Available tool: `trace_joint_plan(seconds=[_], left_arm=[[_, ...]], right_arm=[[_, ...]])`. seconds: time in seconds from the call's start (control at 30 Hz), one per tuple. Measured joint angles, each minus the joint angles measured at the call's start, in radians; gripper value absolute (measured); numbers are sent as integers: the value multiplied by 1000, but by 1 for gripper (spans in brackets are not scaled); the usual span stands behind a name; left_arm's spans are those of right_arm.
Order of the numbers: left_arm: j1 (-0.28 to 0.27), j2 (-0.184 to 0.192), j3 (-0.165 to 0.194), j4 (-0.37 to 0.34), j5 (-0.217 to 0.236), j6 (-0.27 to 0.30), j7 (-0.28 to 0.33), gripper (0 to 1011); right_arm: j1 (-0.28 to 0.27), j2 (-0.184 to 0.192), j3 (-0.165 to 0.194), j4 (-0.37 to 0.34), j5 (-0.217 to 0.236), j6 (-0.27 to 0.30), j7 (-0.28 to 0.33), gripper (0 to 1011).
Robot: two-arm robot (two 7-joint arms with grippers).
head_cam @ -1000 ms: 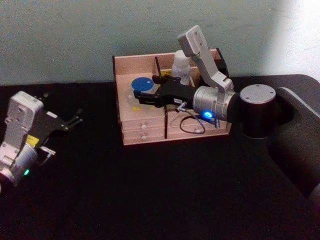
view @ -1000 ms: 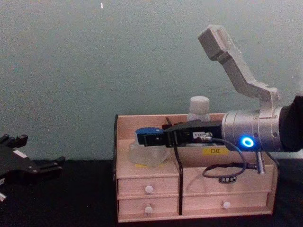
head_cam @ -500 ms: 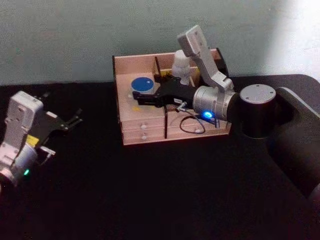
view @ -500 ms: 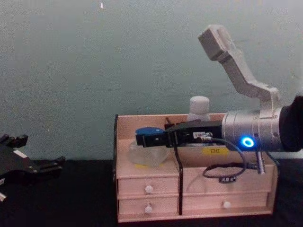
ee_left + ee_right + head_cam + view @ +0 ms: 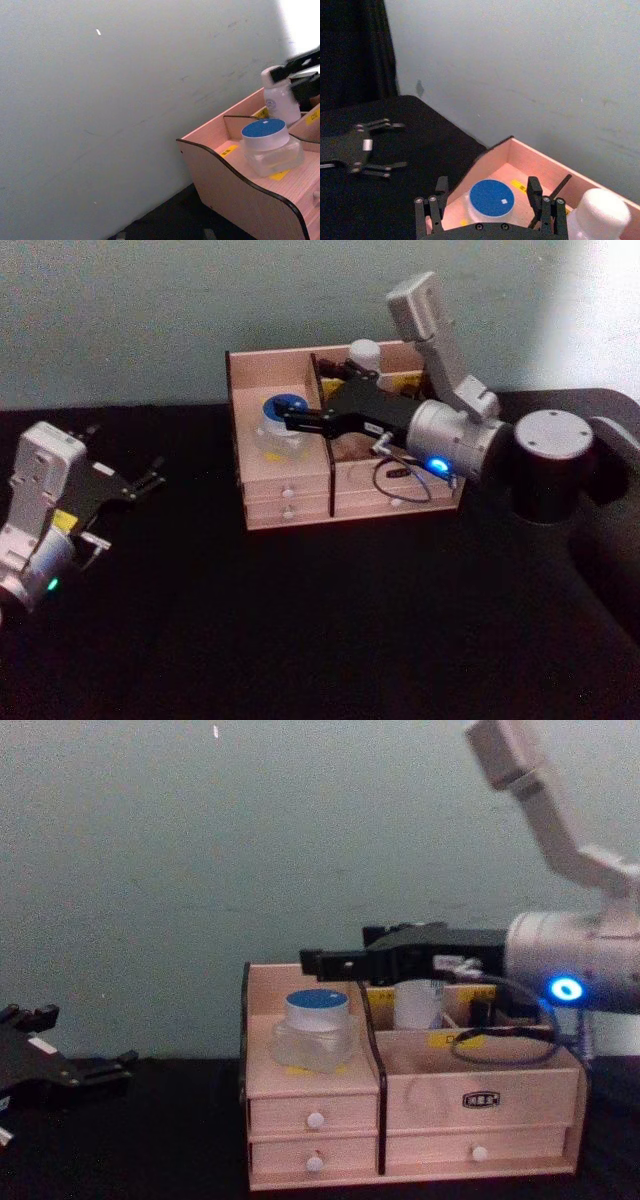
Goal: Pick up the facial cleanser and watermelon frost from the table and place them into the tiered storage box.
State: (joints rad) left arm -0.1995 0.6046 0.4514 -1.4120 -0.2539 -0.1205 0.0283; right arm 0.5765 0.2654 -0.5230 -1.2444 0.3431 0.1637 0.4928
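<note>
Blue-lidded jar (image 5: 281,421) in tiered storage box (image 5: 290,502); white bottle (image 5: 420,1003) half-hidden.

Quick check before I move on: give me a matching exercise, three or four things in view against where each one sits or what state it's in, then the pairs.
Things:
1. blue-lidded jar
2. white bottle
3. right gripper
4. left gripper

Places or states:
A. out over the black table, left of the storage box
B. standing in a rear compartment, to the right of the jar's tier
C. open, raised just above the jar
D. sitting on the box's left tier, above the drawers

Pairs: 1-D, 2-B, 3-C, 4-A
</note>
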Motion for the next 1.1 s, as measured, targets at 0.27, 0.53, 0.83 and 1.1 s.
trace_joint_plan(seconds=[0.27, 0.53, 0.83, 1.1], left_arm=[[0, 0, 0, 0, 0, 0, 0, 1001], [0, 0, 0, 0, 0, 0, 0, 1001], [0, 0, 0, 0, 0, 0, 0, 1001], [0, 0, 0, 0, 0, 0, 0, 1001]], right_arm=[[-142, 151, 58, -238, 68, 37, 26, 1002], [-313, 291, 162, -379, 142, 73, -36, 1003], [-465, 300, 329, -419, 114, 65, -303, 1002], [-469, 222, 348, -342, 23, 4, -438, 1002]])
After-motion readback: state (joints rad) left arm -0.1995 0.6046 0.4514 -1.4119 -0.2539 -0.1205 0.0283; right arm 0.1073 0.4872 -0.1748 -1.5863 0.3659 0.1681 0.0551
